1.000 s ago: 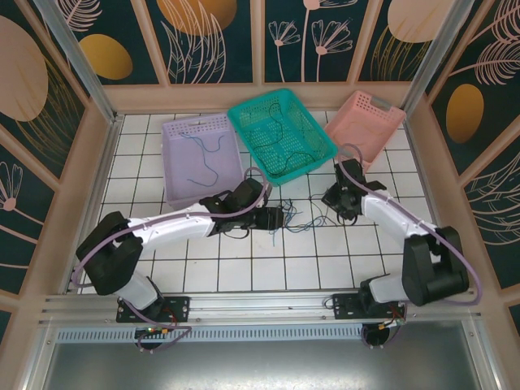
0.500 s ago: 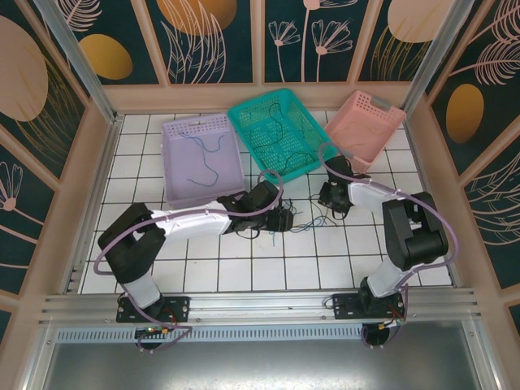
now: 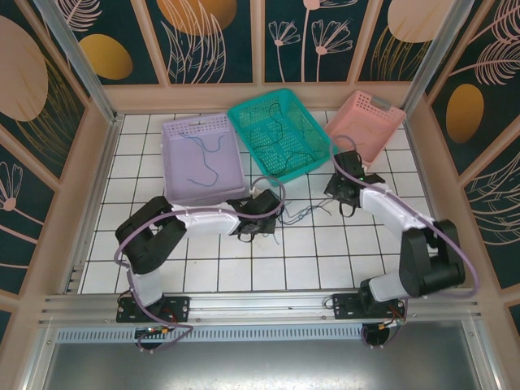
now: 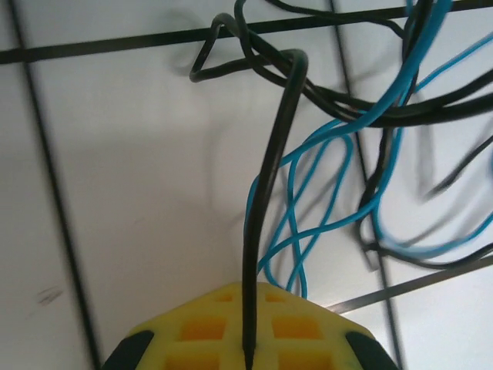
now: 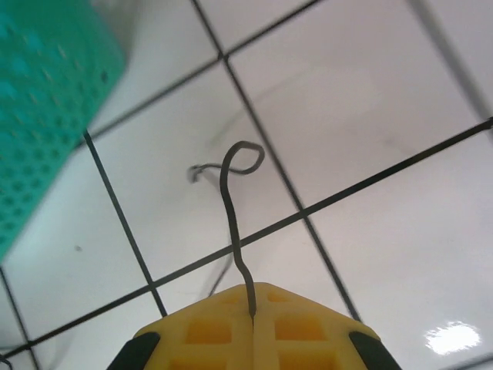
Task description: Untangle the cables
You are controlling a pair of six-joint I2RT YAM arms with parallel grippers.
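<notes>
Left gripper (image 4: 248, 327) has its yellow pads pressed together on a black cable (image 4: 267, 193), which rises from the seam between them and bends into a tangle with a blue cable (image 4: 308, 204) looped just beside it. Right gripper (image 5: 253, 307) is likewise pinched tight, on a thin black strand (image 5: 229, 202) that curls into a small loop over the white tiled table (image 3: 211, 262). Seen from above, both grippers sit just in front of the teal basket (image 3: 248, 146), one off each near corner, with the loose tangle (image 3: 302, 214) strung between them.
</notes>
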